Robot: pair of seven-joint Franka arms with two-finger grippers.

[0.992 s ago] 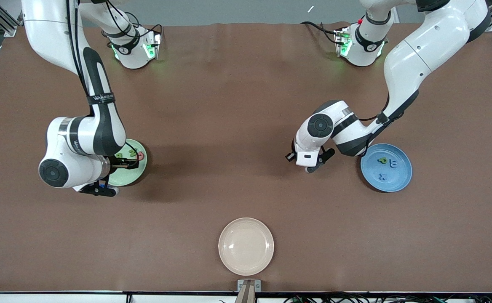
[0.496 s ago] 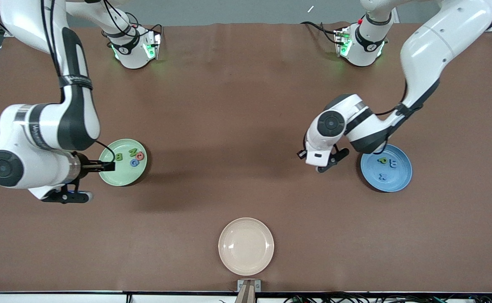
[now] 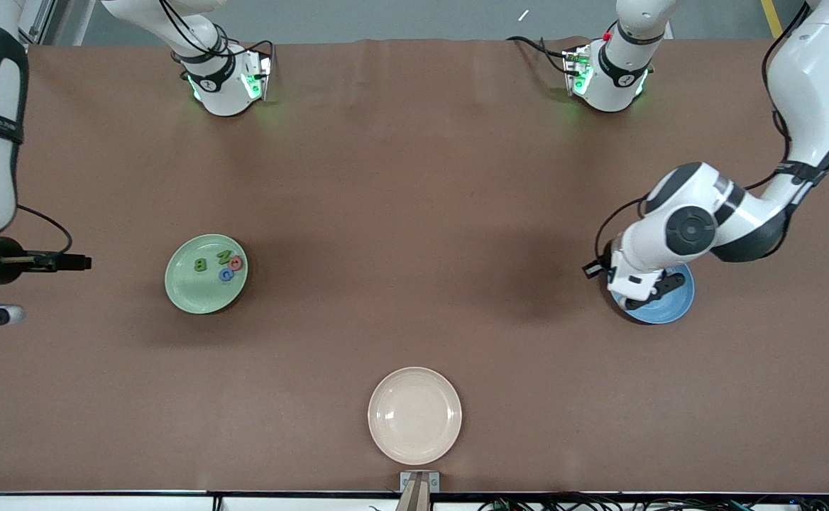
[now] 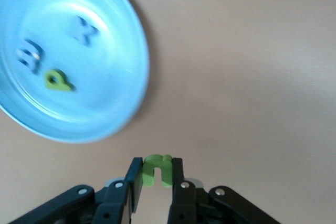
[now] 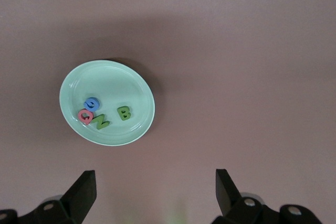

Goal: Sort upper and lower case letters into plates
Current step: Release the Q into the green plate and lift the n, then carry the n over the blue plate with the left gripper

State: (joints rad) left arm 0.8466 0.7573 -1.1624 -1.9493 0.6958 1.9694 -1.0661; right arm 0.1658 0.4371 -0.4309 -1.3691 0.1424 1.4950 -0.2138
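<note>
My left gripper is shut on a small green letter shaped like a lower case n. In the front view this gripper hangs in front of the blue plate and covers most of it. The left wrist view shows the blue plate holding a blue x, another blue letter and a green p. My right gripper is open and holds nothing, high over the table's edge at the right arm's end. The pale green plate holds a green B, a green N, a red letter and a blue letter.
A cream-white plate with nothing in it lies near the table edge closest to the front camera, midway between the arms. Brown cloth covers the table. Both robot bases stand along the edge farthest from the front camera.
My right arm has pulled away from the green plate toward its own end of the table, uncovering the letters. The left gripper has carried the green letter toward the blue plate.
</note>
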